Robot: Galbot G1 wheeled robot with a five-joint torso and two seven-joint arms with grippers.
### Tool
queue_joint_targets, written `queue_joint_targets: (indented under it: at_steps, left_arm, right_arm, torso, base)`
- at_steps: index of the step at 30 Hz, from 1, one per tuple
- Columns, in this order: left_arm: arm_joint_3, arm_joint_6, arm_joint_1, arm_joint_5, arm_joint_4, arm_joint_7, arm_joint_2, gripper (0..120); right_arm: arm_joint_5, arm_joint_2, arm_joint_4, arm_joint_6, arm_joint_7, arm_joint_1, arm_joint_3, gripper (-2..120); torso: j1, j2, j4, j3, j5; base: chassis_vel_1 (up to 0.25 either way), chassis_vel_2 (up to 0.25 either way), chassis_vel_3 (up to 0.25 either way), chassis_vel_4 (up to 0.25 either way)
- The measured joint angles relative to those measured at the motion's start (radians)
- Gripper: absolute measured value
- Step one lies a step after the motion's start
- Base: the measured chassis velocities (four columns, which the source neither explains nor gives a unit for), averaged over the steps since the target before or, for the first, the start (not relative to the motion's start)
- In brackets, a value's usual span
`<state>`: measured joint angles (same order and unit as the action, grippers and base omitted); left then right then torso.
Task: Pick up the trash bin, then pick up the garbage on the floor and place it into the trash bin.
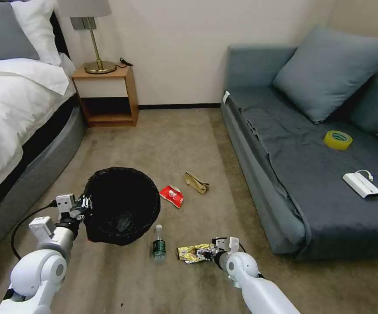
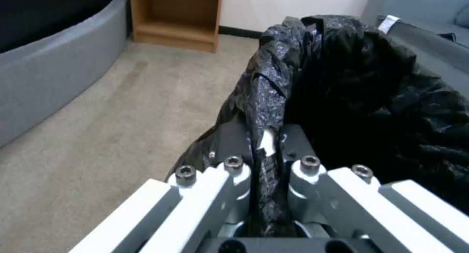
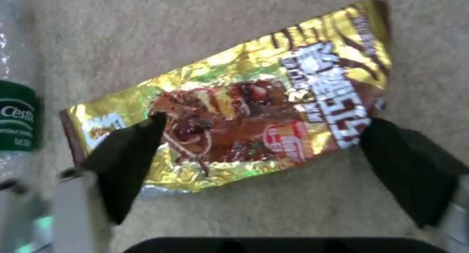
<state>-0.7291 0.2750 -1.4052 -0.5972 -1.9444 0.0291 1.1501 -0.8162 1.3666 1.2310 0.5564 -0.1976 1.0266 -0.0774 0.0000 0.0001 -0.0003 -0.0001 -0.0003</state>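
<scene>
The trash bin (image 1: pixel 121 205), black mesh lined with a black bag (image 2: pixel 351 84), is tilted with its mouth facing me at the left of the floor. My left gripper (image 1: pixel 84 204) (image 2: pixel 266 143) is shut on its rim and liner. The garbage lies on the carpet: a clear bottle (image 1: pixel 158 246) (image 3: pixel 17 121), a gold foil wrapper (image 1: pixel 192 253) (image 3: pixel 254 113), a red-and-white packet (image 1: pixel 171 195) and crumpled tan paper (image 1: pixel 196 182). My right gripper (image 1: pixel 207 250) (image 3: pixel 266 123) is open low over the wrapper, one finger on each side of it.
A bed (image 1: pixel 14 117) runs along the left, with a wooden nightstand (image 1: pixel 106 93) and lamp at the back. A grey sofa (image 1: pixel 302 174) fills the right, holding a yellow tape roll (image 1: pixel 338 140) and a white power bank (image 1: pixel 361 184). Carpet lies open between them.
</scene>
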Motion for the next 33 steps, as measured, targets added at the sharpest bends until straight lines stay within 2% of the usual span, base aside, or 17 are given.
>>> queue_joint_targets:
  at_steps: [1, 5, 6, 10, 11, 14, 15, 18, 20, 23, 24, 26, 33]
  left_arm:
    - [0.0, 0.0, 0.0, 0.0, 0.0, 0.0, 0.0, 4]
    - [0.001, -0.001, 0.001, 0.002, 0.004, -0.001, 0.001, 4]
    - [0.001, -0.001, 0.001, 0.002, 0.004, -0.001, 0.001, 4]
    - [-0.003, -0.002, -0.001, 0.002, 0.005, -0.004, 0.001, 4]
    - [-0.003, -0.002, -0.001, 0.002, 0.005, -0.004, 0.001, 4]
    - [-0.004, -0.002, -0.003, 0.002, 0.004, -0.006, 0.001, 4]
    - [-0.004, -0.002, -0.003, 0.002, 0.004, -0.006, 0.001, 4]
    - [-0.007, -0.003, -0.006, 0.001, 0.004, -0.007, 0.001, 4]
    - [-0.008, -0.003, -0.007, 0.001, 0.004, -0.007, 0.002, 4]
    - [-0.012, -0.003, -0.01, -0.002, 0.004, -0.008, 0.001, 4]
    - [-0.012, -0.003, -0.01, -0.002, 0.004, -0.008, 0.001, 4]
    - [-0.014, -0.004, -0.012, -0.003, 0.002, -0.009, 0.002, 4]
    - [-0.017, -0.005, -0.02, -0.01, 0.0, -0.012, 0.004, 4]
  right_arm:
    - [0.0, 0.0, 0.0, 0.0, 0.0, 0.0, 0.0, 89]
    - [0.007, -0.001, -0.005, -0.003, 0.005, 0.0, -0.002, 73]
    - [0.007, -0.001, -0.005, -0.003, 0.005, 0.0, -0.002, 73]
    - [0.013, 0.001, -0.012, -0.008, 0.009, -0.002, 0.0, 54]
    - [0.013, 0.001, -0.012, -0.008, 0.009, -0.002, 0.0, 54]
    - [0.016, 0.006, -0.015, -0.01, 0.015, -0.002, 0.007, 39]
    - [0.016, 0.006, -0.015, -0.01, 0.015, -0.002, 0.007, 39]
    - [0.02, 0.009, -0.019, -0.013, 0.018, -0.003, 0.008, 24]
    - [0.02, 0.01, -0.019, -0.013, 0.018, -0.003, 0.009, 22]
    - [0.027, 0.013, -0.02, -0.014, 0.02, -0.001, 0.01, 7]
    - [0.027, 0.013, -0.02, -0.014, 0.02, -0.001, 0.01, 7]
    - [0.028, 0.013, -0.016, -0.015, 0.02, -0.001, 0.009, 0]
    - [0.026, 0.004, 0.045, -0.018, 0.014, 0.01, -0.001, 0]
  torso:
    - [0.0, 0.0, 0.0, 0.0, 0.0]
    - [0.0, 0.0, -0.0002, 0.0, -0.0002]
    - [0.0, 0.0, -0.0002, 0.0, -0.0002]
    - [0.0, 0.0, -0.0003, 0.0, -0.0003]
    - [0.0, 0.0, -0.0003, 0.0, -0.0003]
    - [0.0, 0.0, 0.0003, 0.0, 0.0009]
    - [0.0, 0.0, 0.0003, 0.0, 0.0009]
    - [0.0, 0.0, 0.0005, 0.0, 0.0008]
    - [0.0, 0.0, 0.0006, 0.0, 0.0008]
    - [0.0, 0.0, 0.0005, 0.0, 0.0008]
    - [0.0, 0.0, 0.0005, 0.0, 0.0008]
    - [0.0, 0.0, 0.0005, 0.0, 0.0008]
    - [0.0, 0.0, 0.0004, 0.0, 0.0006]
  base:
    - [0.0, 0.0, 0.0, 0.0]
    - [0.0, 0.0, 0.0, 0.0]
    - [0.0, 0.0, 0.0, 0.0]
    - [0.0, 0.0, 0.0, 0.0]
    - [0.0, 0.0, 0.0, 0.0]
    - [0.0, 0.0, 0.0, 0.0]
    - [0.0, 0.0, 0.0, 0.0]
    - [0.0, 0.0, 0.0, 0.0]
    - [0.0, 0.0, 0.0, 0.0]
    - [0.0, 0.0, 0.0, 0.0]
    - [0.0, 0.0, 0.0, 0.0]
    - [0.0, 0.0, 0.0, 0.0]
    - [0.0, 0.0, 0.0, 0.0]
